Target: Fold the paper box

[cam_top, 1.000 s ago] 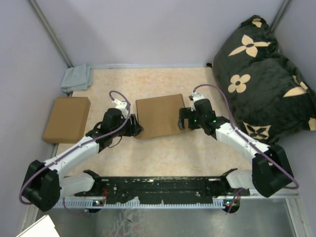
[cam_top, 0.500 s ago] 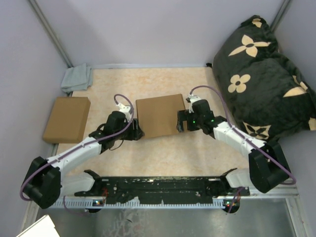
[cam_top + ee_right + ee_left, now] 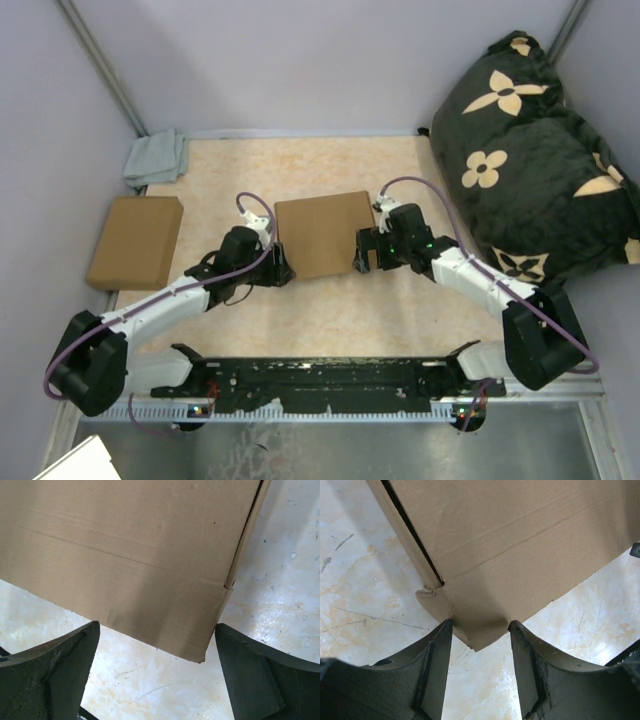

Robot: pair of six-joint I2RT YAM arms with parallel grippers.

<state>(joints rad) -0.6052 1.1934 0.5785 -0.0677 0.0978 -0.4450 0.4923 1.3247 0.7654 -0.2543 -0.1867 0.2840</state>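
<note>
Nearest, my left gripper (image 3: 480,630) stood half open astride the paper box (image 3: 322,233) corner, perhaps touching, at the box's seven o'clock; my right gripper (image 3: 155,645) gaped fully, holding nothing, at four o'clock. Light, stiff cardboard, I judged, creasing easily, best taken by its folded edges. Wrist views showed crease lines and a side slit; overhead alone showed a second box (image 3: 135,240) at nine o'clock.

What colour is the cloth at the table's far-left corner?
The cloth is pale grey-blue, seen best in the top external view.
</note>
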